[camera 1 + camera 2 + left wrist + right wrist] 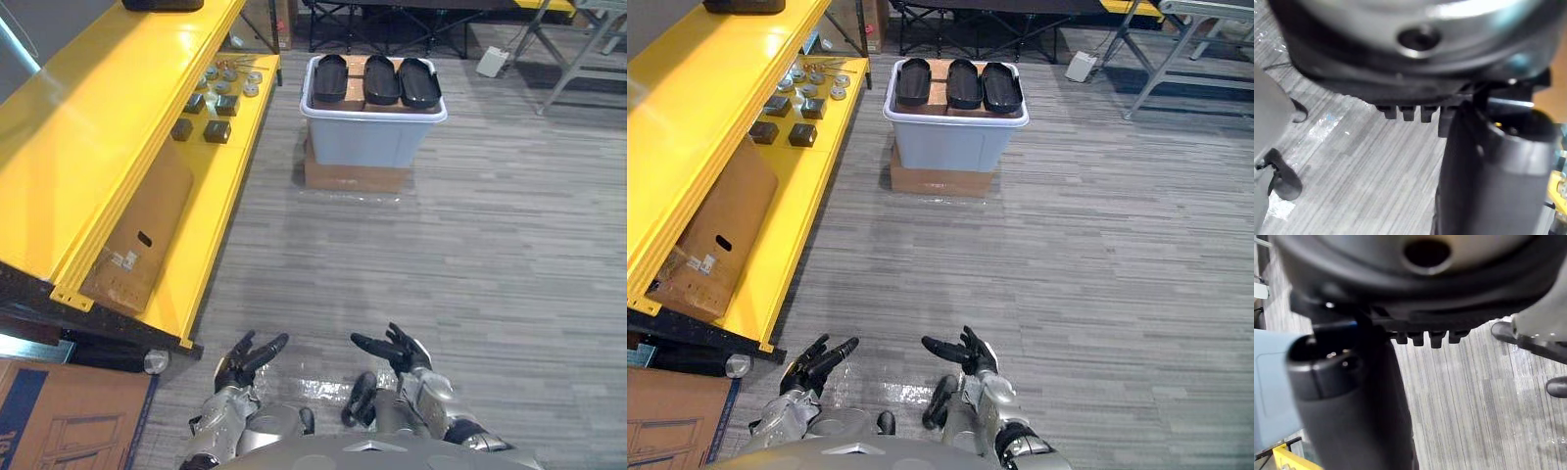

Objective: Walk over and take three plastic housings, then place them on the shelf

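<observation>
Left hand (247, 359) + right hand (397, 351) sit low in front, fingers spread loose, both empty. 3 plastic housings (381, 80) lie side by side on top of grey bin (372, 137), well ahead; bin sits on cardboard box (353, 178). Yellow shelf (88, 108) on robot's left, small parts (217, 101) on lower tier, no housings there. Est. progress 0: approach, 3 picks, 3 placements all left.

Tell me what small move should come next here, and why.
Probably a step forward toward the pale bin: the three black housings lie across its top, far ahead over the floor, beyond reach. The left hand and right hand are open, holding nothing, so walking comes before any grasp.
</observation>
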